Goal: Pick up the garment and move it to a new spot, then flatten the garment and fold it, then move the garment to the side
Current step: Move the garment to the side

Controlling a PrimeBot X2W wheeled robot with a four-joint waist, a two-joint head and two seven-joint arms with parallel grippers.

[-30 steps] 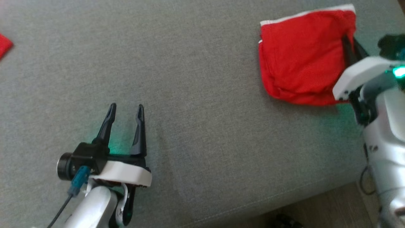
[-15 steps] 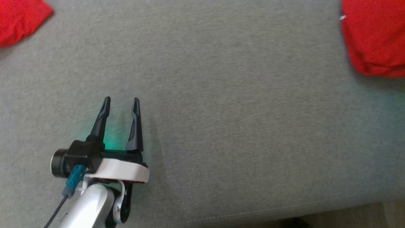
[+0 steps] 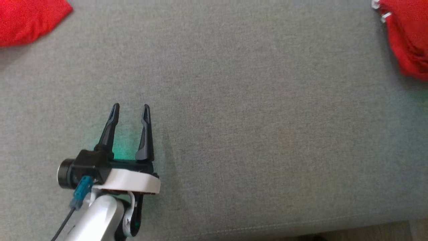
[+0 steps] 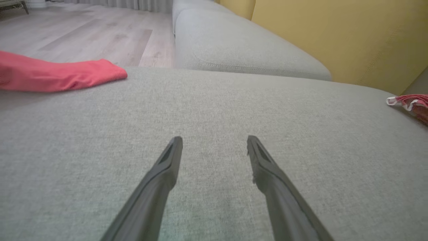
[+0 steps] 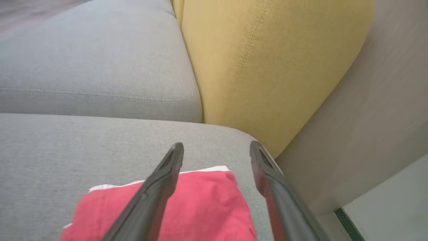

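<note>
Grey woven sofa seat cushion (image 3: 254,134) all round, with a mustard-yellow back cushion (image 5: 267,67) just beyond the right pincer (image 5: 216,144). That pincer's fingers are spread apart right over the folded red garment with white trim (image 5: 200,207), not gripping it. The left pincer (image 3: 130,106) is also spread wide with nothing in it, over bare cushion. A second red cloth (image 3: 26,20) lies well off ahead-left of it.

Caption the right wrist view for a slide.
Open right hand over the red garment near the corner of the grey sofa seat, beside a yellow cushion.
</note>
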